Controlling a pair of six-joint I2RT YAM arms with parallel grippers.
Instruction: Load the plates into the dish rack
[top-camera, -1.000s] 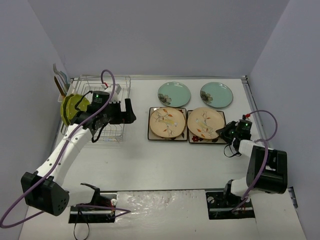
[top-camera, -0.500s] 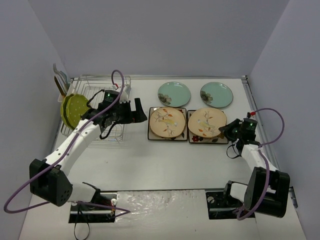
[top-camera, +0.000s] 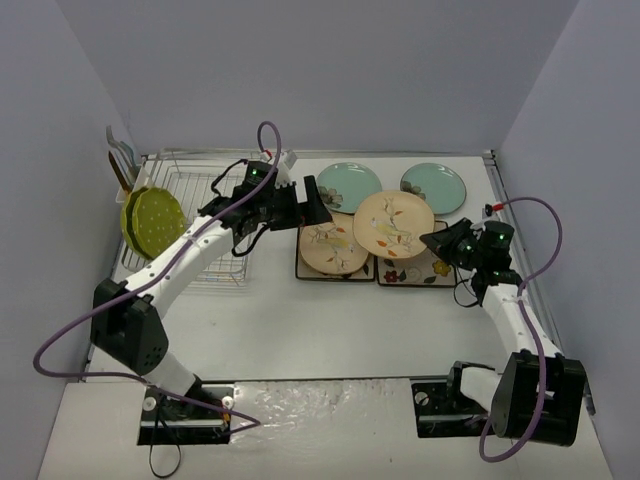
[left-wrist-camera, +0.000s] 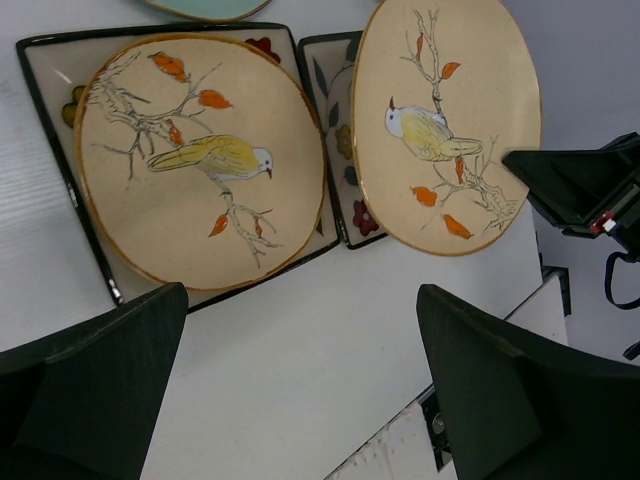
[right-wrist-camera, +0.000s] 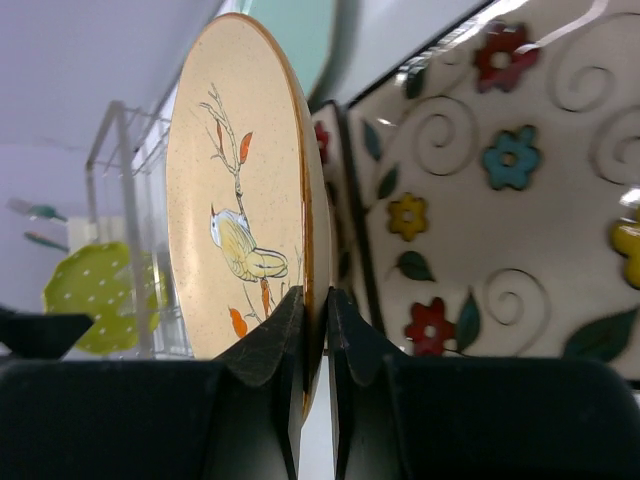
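The right gripper (right-wrist-camera: 312, 300) is clenched on the rim of a cream plate (top-camera: 393, 222), holding it tilted in the air above the right square plate (top-camera: 437, 272), toward the desk's right edge. The left gripper (top-camera: 315, 205) hangs released by the other cream plate (top-camera: 333, 247), mid-desk. The rack (top-camera: 200, 190) sits in the far left corner, with green plates (top-camera: 150, 220) upright at its left end.
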